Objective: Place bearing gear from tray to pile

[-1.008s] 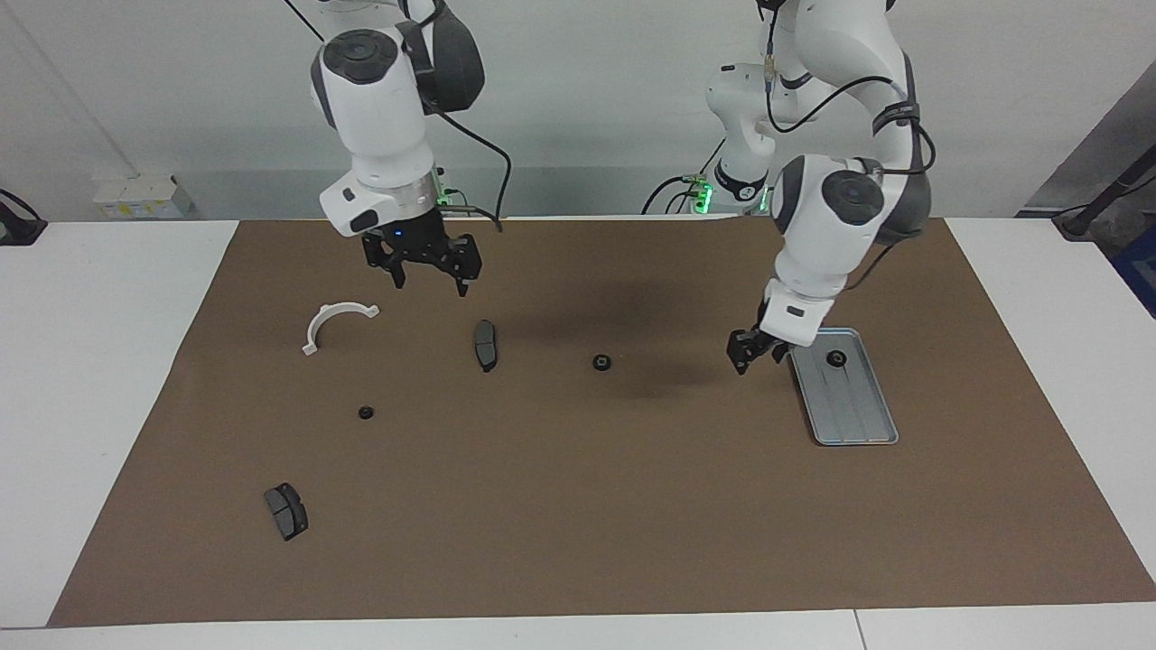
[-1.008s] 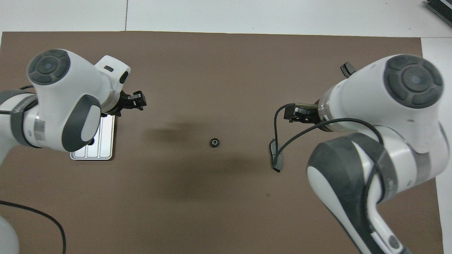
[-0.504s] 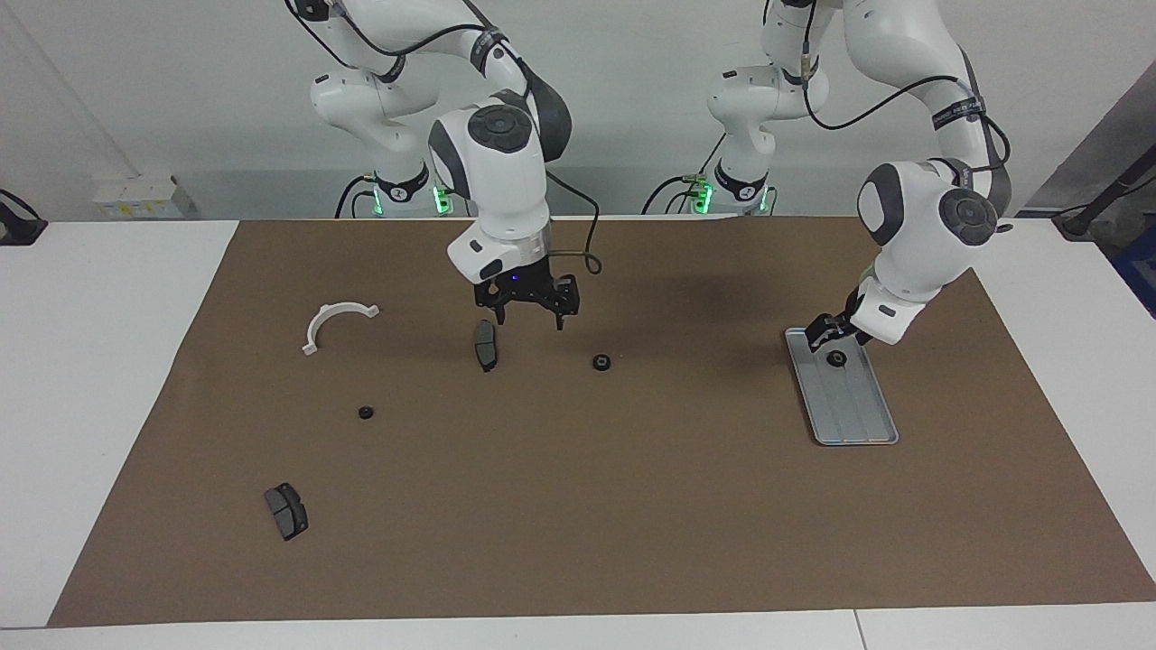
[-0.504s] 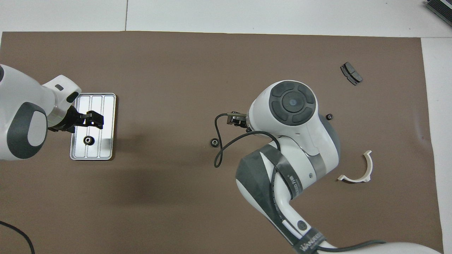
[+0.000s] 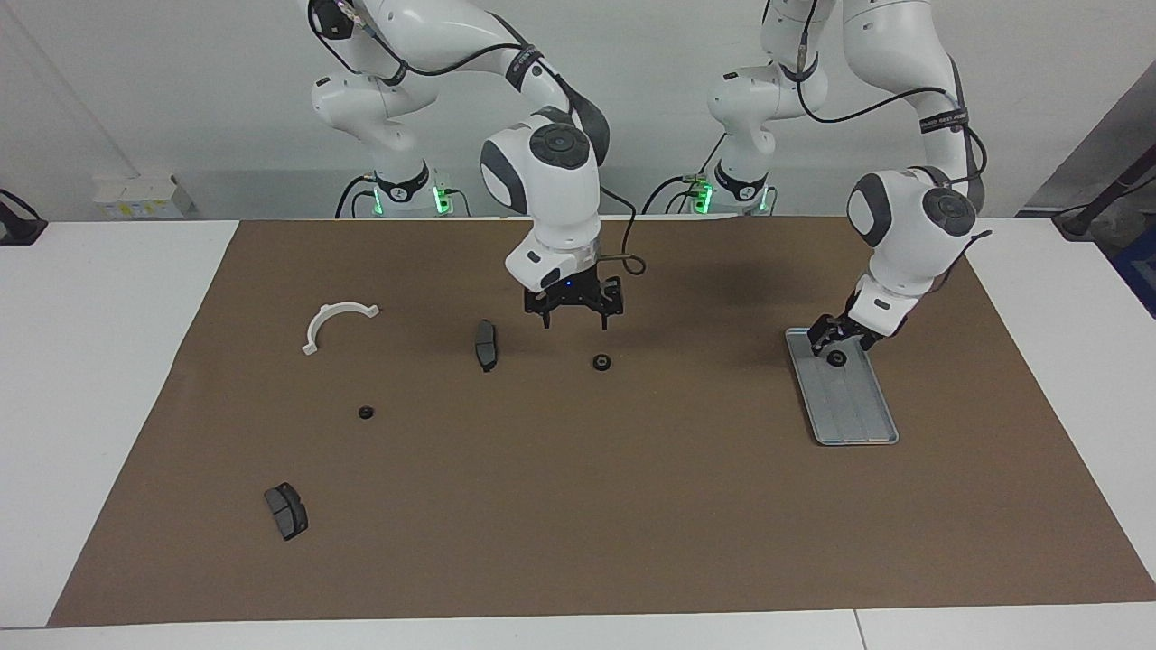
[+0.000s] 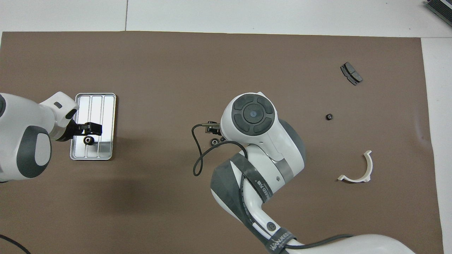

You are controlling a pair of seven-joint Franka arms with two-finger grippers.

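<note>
Looking at your left pincer (image 5: 837, 344), it's hanging right over the bearing gear (image 5: 837, 359) that sits in the tray (image 5: 858, 415), fingers spread and gripping nothing. Your right pincer (image 5: 574, 318) hovers released too, above the brown mat (image 5: 578, 506) on the tabletop, with a second gear (image 5: 601, 363) lying just beside its tips and a brake pad (image 5: 485, 344) near it toward the white bracket (image 5: 332, 324). Another small gear (image 5: 365, 413) and pad (image 5: 285, 510) lie well apart from both.
</note>
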